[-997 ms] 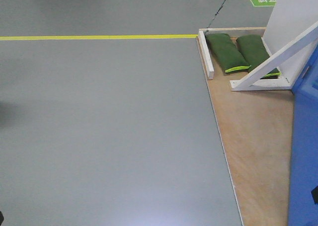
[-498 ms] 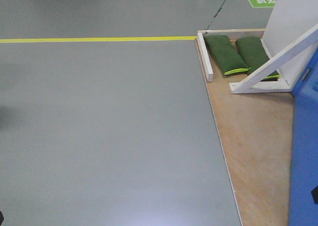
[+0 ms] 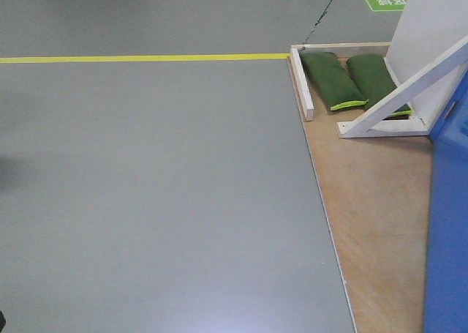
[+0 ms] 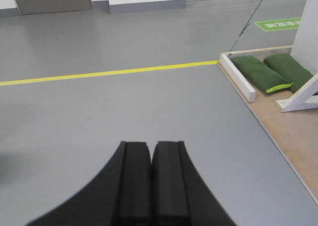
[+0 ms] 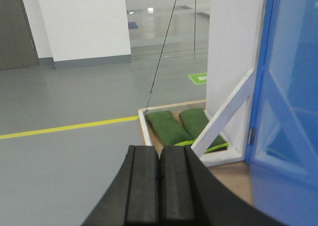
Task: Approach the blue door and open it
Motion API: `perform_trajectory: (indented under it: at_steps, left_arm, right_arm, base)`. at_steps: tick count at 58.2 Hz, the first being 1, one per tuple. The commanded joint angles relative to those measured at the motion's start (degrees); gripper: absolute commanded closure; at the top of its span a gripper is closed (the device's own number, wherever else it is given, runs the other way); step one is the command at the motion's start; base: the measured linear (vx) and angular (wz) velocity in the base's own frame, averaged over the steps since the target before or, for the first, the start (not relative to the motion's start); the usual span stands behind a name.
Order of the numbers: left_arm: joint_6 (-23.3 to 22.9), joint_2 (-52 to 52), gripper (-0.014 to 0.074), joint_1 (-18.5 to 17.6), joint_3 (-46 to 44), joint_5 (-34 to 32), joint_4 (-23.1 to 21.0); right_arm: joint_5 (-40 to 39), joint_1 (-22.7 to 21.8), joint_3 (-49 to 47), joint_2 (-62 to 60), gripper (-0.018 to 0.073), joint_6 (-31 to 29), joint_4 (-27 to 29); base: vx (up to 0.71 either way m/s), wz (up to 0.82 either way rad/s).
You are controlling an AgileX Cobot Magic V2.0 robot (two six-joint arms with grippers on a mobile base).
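Note:
The blue door (image 3: pixel 447 223) fills the right edge of the front view, standing on a wooden base (image 3: pixel 373 201). In the right wrist view the blue door (image 5: pixel 290 87) is tall and glossy at the right, with a small metal plate on its left edge; no handle shows. My left gripper (image 4: pixel 150 146) is shut and empty, over grey floor, far left of the door. My right gripper (image 5: pixel 159 151) is shut and empty, short of the door and to its left.
A white wall panel (image 3: pixel 431 25) with a diagonal white brace (image 3: pixel 406 88) stands beside the door. Two green sandbags (image 3: pixel 333 77) lie on the base behind a white bar (image 3: pixel 303 80). A yellow floor line (image 3: pixel 146 57) crosses the grey floor.
The view has shifted slightly: the base, sandbags and brace moved a little left and down, and the small dark part at the lower right edge has left the view.

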Motion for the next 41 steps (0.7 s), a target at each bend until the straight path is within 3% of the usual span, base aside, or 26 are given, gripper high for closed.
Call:
perform_trajectory:
  at_steps: [1, 19, 27, 41]
  left_arm:
    - [-0.4, -0.8, 0.0524, 0.0, -1.7, -4.9, -0.1]
    - [-0.4, -0.8, 0.0524, 0.0, -1.7, -4.9, -0.1]
    - [-0.4, -0.8, 0.0524, 0.0, -1.7, -4.9, -0.1]
    - [-0.4, -0.8, 0.0524, 0.0, -1.7, -4.9, -0.1]
  right_arm:
    - [-4.3, 0.0, -9.1, 6.5, 0.0551, -0.3, -2.4]
    - [-13.1, 0.0, -27.5, 27.8, 0.0551, -0.3, -0.8]
    - [-18.9, 0.0, -28.6, 32.5, 0.0551, -0.3, -0.8]
    - [-19.5, 0.0, -28.6, 37.5, 0.0551, -0.3, -0.8]
  base:
    - [0.00, 0.00]
    - [0.00, 0.00]
    - [0.00, 0.00]
    - [0.00, 0.00]
